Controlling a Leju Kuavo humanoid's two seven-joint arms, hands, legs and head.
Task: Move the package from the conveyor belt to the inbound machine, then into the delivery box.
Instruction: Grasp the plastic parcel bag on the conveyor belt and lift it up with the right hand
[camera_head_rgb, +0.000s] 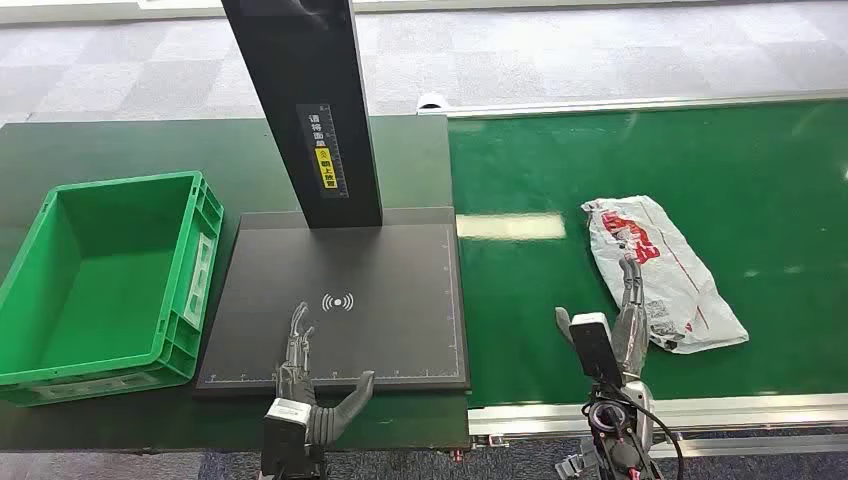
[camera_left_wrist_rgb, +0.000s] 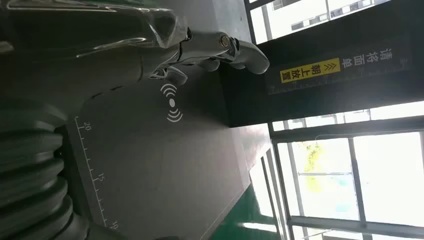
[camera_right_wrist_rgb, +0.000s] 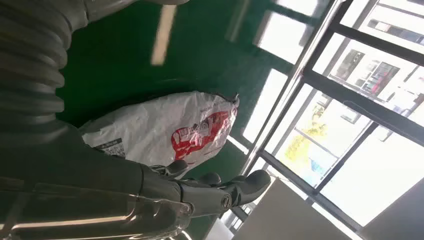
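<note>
Our right hand (camera_head_rgb: 625, 315) hovers empty, fingers extended, just beside the crumpled white-and-red plastic package (camera_head_rgb: 660, 270) on the green conveyor belt (camera_head_rgb: 780, 180); our left hand (camera_head_rgb: 305, 385) lies spread, holding nothing, over the dark inbound machine plate (camera_head_rgb: 400, 270); beyond its outer side sits the green plastic delivery box (camera_head_rgb: 100, 270).

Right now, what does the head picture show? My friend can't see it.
A white package lies on a green belt, with the right hand open beside it. The left hand hovers open over a black scanner pad, next to an empty green box.
</note>
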